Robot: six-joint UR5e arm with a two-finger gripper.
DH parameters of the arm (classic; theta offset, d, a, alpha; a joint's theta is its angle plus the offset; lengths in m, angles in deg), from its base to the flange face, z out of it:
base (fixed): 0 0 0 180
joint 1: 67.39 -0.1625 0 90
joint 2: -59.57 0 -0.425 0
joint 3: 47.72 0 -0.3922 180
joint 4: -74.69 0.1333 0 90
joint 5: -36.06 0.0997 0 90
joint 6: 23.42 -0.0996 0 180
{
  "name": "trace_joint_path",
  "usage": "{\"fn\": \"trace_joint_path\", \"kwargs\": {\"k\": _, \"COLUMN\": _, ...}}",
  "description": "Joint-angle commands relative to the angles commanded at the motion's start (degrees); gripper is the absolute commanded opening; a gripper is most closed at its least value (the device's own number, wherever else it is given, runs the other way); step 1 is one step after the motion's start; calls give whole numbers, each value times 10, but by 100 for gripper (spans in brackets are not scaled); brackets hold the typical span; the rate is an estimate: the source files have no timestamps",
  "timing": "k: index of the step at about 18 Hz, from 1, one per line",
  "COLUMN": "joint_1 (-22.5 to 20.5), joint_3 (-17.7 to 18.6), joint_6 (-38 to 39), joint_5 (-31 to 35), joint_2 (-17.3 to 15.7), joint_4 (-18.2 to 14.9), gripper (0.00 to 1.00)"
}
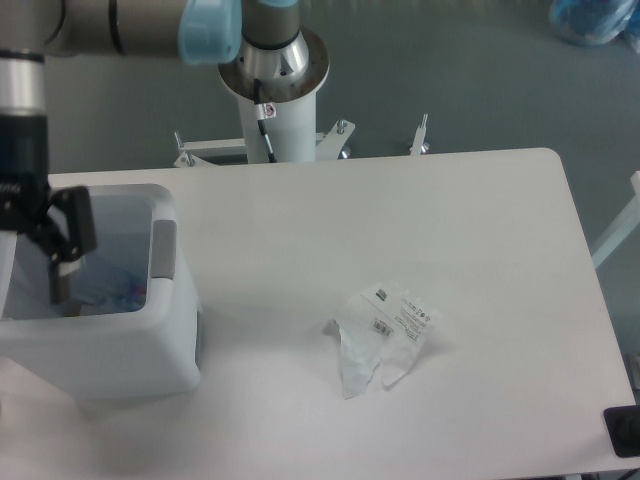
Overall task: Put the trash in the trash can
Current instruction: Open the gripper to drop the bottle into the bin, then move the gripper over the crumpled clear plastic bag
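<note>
The white boxy trash can (150, 350) stands at the left of the table, with a grey patch (164, 250) on its right side. My gripper (36, 280) hangs over the can's left part, held above its rim, with its jaws spread and nothing between them. One dark finger (64, 275) shows; the other is partly cut off by the frame's left edge. Inside the can lies a clear shape with red and blue marks, the bottle (122, 291), faint and blurred. The wrinkly clear bag (380, 335) with small printed labels lies on the table's middle, well right of the can.
The arm's white base column (272, 110) stands behind the table's far edge. A dark object (625, 432) sits at the table's front right corner. The table's right edge (585, 260) runs diagonally.
</note>
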Motion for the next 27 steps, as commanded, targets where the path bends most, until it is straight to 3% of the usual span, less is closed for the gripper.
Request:
{"fn": "trace_joint_path", "kwargs": {"k": 4, "joint_1": -121, "joint_3": 64, "joint_6": 8, "joint_5": -7, "joint_2": -23, "joint_4": 7, "gripper": 100}}
{"fn": "trace_joint_path", "kwargs": {"k": 7, "joint_1": -197, "joint_3": 70, "joint_6": 10, "joint_5": -16, "joint_2": -17, "joint_4": 8, "gripper": 100}}
{"fn": "trace_joint_path", "kwargs": {"k": 10, "joint_1": -246, "joint_3": 75, "joint_6": 2, "joint_5": -13, "joint_2": 11, "joint_4": 7, "gripper": 100}}
{"fn": "trace_joint_path", "kwargs": {"k": 15, "joint_1": -299, "joint_3": 94, "joint_6": -64, "joint_5": -13, "joint_2": 64, "joint_4": 5, "gripper": 100}}
{"fn": "trace_joint_path", "kwargs": {"k": 19, "joint_1": -321, "joint_3": 107, "joint_6": -166, "joint_5": -27, "joint_2": 97, "joint_4": 4, "gripper": 100}}
{"fn": "trace_joint_path", "kwargs": {"k": 27, "joint_1": -354, "joint_3": 125, "joint_6": -221, "joint_5": -76, "joint_2": 141, "joint_4": 0, "gripper": 100}}
